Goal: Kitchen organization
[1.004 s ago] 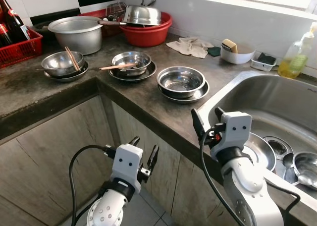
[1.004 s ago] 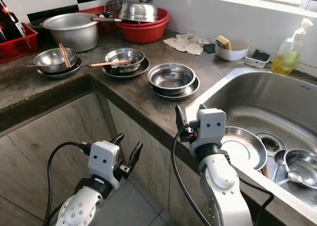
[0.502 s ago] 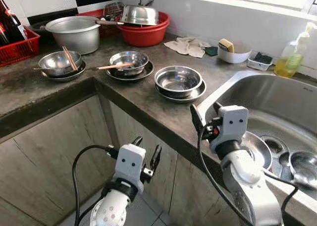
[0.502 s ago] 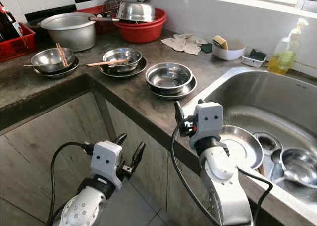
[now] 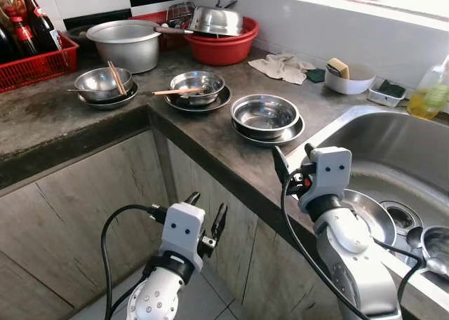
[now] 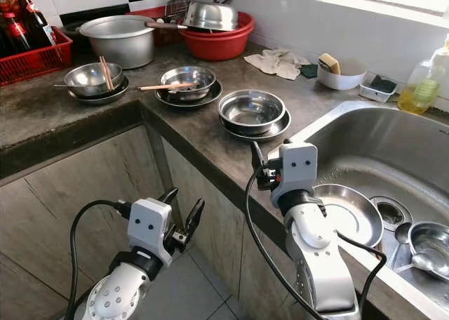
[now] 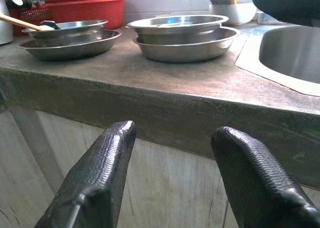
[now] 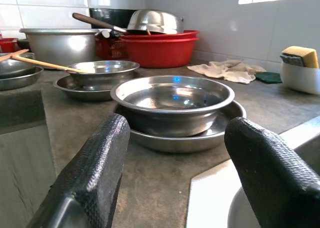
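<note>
The nearest steel bowl [image 5: 265, 114] sits nested on a steel plate [image 5: 291, 132] on the desk [image 5: 203, 141], just beside the sink [image 5: 393, 158] and closest of the dishes on the desk to the robot. Beyond it from the robot's side stands a second bowl-on-plate set [image 5: 197, 88] with a wooden stick resting across it, and beyond that a third set [image 5: 104, 85] holding chopsticks. Behind these are a big steel pot [image 5: 131, 43] and a red basin [image 5: 223, 48] with a steel bowl turned over in it; a rag [image 5: 284, 66] lies toward the wall from the nearest bowl.

The right gripper [image 5: 293, 167] hangs over the desk edge between the nearest bowl and the sink, fingers [image 8: 95, 168] spread apart and holding nothing, aimed straight at that bowl. The left gripper [image 5: 205, 217] is lower, in front of the cabinet below the desk edge, fingers likewise released and empty.

This looks like the approach step, with nothing yet picked up. The next move probably calls for the right gripper to advance and close on the bowl's rim; thin, slick steel may slip, and the plate beneath could drag along.
</note>
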Controlling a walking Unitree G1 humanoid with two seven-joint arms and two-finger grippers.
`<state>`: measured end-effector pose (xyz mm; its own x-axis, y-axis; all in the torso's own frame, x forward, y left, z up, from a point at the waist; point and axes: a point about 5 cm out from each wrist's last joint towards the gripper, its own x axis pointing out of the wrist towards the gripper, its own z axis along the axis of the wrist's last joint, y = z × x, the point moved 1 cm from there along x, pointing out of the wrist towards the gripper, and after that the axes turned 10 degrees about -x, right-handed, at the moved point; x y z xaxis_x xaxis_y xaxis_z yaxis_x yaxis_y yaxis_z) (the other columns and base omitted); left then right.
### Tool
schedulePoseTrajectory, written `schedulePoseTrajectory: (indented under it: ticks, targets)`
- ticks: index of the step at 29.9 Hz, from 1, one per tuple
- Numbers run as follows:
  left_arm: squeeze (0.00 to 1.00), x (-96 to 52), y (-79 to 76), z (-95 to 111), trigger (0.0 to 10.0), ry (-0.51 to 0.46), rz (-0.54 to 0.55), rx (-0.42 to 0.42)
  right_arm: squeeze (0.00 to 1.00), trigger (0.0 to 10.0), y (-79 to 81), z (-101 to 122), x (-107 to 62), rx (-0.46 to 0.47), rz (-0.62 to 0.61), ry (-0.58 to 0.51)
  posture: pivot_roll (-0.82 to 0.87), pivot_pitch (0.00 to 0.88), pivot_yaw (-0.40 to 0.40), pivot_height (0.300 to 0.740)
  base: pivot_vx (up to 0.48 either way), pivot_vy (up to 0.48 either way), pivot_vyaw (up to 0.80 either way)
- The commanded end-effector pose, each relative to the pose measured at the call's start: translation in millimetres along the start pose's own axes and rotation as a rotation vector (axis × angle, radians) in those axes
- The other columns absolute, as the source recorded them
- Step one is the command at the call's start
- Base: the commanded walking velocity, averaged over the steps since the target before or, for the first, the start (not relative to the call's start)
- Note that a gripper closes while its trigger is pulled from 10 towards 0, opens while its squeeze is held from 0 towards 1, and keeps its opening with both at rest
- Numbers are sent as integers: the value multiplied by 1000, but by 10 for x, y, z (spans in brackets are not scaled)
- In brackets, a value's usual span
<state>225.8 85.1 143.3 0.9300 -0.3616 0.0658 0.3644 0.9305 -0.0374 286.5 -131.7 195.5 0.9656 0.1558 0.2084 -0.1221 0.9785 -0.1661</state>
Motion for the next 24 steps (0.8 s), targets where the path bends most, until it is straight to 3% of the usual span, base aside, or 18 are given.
schedulePoseTrajectory:
  ticks: [1,13,19,24]
  targets:
    - [0,-14,8,-38,10000,17,3,-6,0,10000,-6,30,13,1,-7,-16,149,55,-32,740,0,330,0]
    - [0,-11,7,-39,10000,25,0,-9,0,10000,-2,27,12,0,-18,-14,151,65,-31,740,0,480,0]
    - [0,-6,7,-29,10000,20,-1,-2,0,10000,-18,23,14,5,-40,-7,151,72,-31,740,0,0,0]
    - [0,-4,11,-22,10000,20,1,3,0,10000,-18,12,33,-6,-39,3,153,78,-32,740,0,0,-800]
